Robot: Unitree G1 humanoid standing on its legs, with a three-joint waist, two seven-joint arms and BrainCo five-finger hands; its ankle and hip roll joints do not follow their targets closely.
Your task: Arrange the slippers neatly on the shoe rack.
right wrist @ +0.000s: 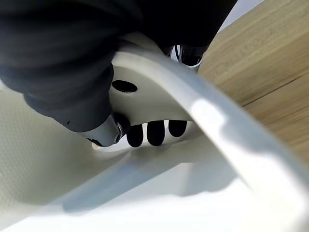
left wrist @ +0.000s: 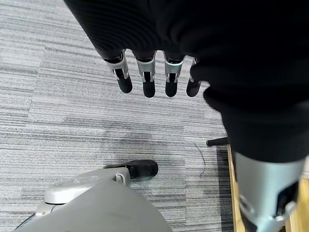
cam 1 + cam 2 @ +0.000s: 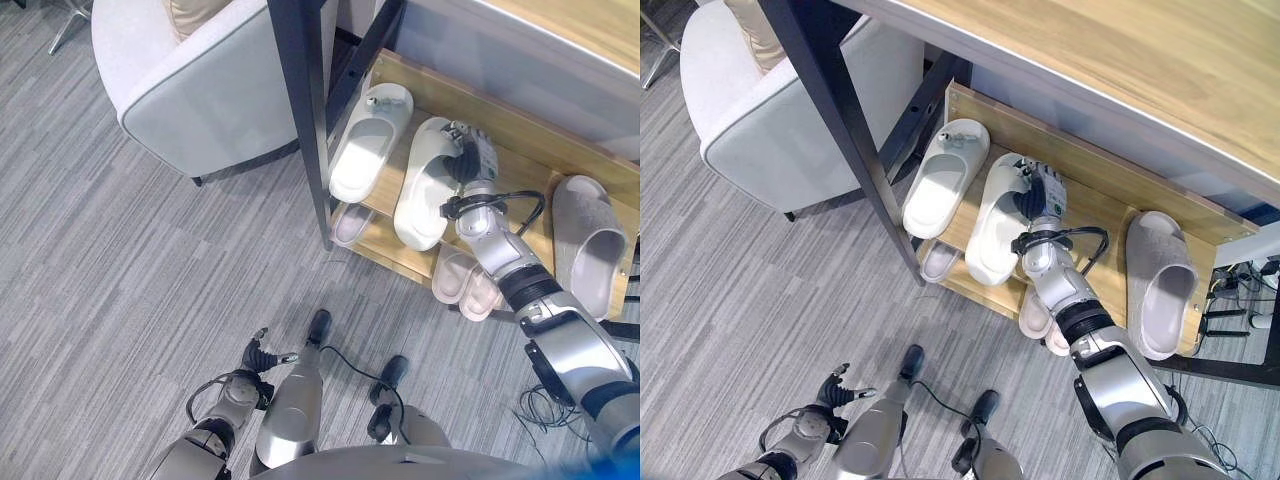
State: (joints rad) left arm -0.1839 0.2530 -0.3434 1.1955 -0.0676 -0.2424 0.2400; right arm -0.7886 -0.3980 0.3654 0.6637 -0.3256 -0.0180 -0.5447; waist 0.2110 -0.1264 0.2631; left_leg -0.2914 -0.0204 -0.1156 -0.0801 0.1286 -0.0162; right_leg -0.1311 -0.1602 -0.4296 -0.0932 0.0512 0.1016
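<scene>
Cream foam slipper point(image 3: 995, 232) sits on the wooden shoe rack's upper shelf point(image 3: 1095, 205), beside its mate point(image 3: 943, 178) at the left end. Your right hand point(image 3: 1038, 192) has fingers point(image 1: 155, 132) curled round its strap. Left hand point(image 3: 258, 357) hangs relaxed over the grey carpet floor point(image 3: 120, 280).

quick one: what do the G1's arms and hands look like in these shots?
Both arms are silver-grey shells with black joint bands. The right hand has a dark ribbed cover over its palm and thumb base, with a black cable looping beside the wrist. The left hand shows silver fingers with dark rounded tips under the same dark cover.
</scene>
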